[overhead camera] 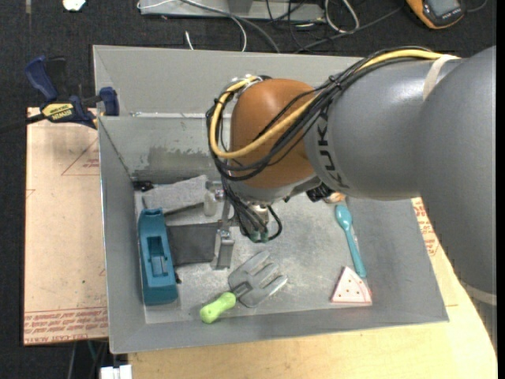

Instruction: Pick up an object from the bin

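While my gripper (225,242) hangs over the dark grey slab (189,245), nothing looks lifted yet. Open or closed, I cannot tell.

The arm's orange-capped wrist hangs low in the grey bin (394,279), with the gripper (225,243) at the edge of a dark flat pad (189,243) beside a blue tape dispenser (156,257). Just below it lies a grey fork with a green handle (246,287); a teal spoon (349,239) and a pink triangle (351,288) lie apart from these on the view's right

Robot lab: KUKA arm (410,125), metal bin (158,136), floor cables (341,14)
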Robot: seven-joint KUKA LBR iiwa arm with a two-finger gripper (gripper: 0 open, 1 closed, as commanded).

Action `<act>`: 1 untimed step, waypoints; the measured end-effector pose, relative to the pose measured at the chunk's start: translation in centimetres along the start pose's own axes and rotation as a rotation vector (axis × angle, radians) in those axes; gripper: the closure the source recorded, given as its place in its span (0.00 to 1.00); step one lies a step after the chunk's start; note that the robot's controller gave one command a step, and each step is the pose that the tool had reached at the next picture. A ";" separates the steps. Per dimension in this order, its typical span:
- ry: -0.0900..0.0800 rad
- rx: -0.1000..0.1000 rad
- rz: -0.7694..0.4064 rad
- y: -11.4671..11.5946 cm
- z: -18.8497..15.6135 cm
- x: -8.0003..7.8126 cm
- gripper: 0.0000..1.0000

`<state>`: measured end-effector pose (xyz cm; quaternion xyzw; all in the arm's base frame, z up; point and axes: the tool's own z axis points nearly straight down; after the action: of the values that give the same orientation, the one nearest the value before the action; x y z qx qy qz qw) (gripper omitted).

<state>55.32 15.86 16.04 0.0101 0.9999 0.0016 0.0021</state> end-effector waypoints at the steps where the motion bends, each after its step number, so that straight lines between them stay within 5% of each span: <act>1: 0.004 0.001 0.012 -0.1 7.8 0.1 0.00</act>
<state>55.23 15.75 8.21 0.0162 0.9999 0.0012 0.0001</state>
